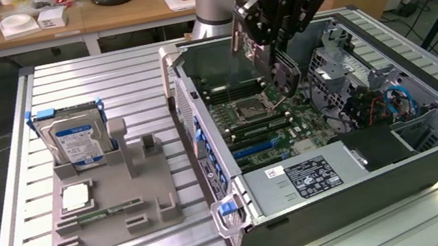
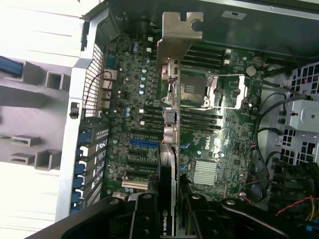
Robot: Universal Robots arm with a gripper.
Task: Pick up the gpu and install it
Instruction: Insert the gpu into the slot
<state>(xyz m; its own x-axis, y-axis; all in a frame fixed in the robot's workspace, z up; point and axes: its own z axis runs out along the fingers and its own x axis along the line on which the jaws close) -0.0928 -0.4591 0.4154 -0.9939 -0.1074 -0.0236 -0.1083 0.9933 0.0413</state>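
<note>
The pincer (image 1: 268, 30) is clenched on the gpu (image 1: 283, 76), which hangs tilted from its fingers over the motherboard (image 1: 263, 119) inside the open computer case (image 1: 370, 185). In the exterior view the fingers cover the card's upper part. The wrist view shows it edge-on (its faces are hard to make out). It is thin and dark, with a silvery bracket (image 2: 178, 37) at its free end.

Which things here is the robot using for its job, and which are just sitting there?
For the job: graphics card, held by the gripper; open computer case; motherboard.
Just lying about: hard drive; grey holder; small green memory stick.
</note>
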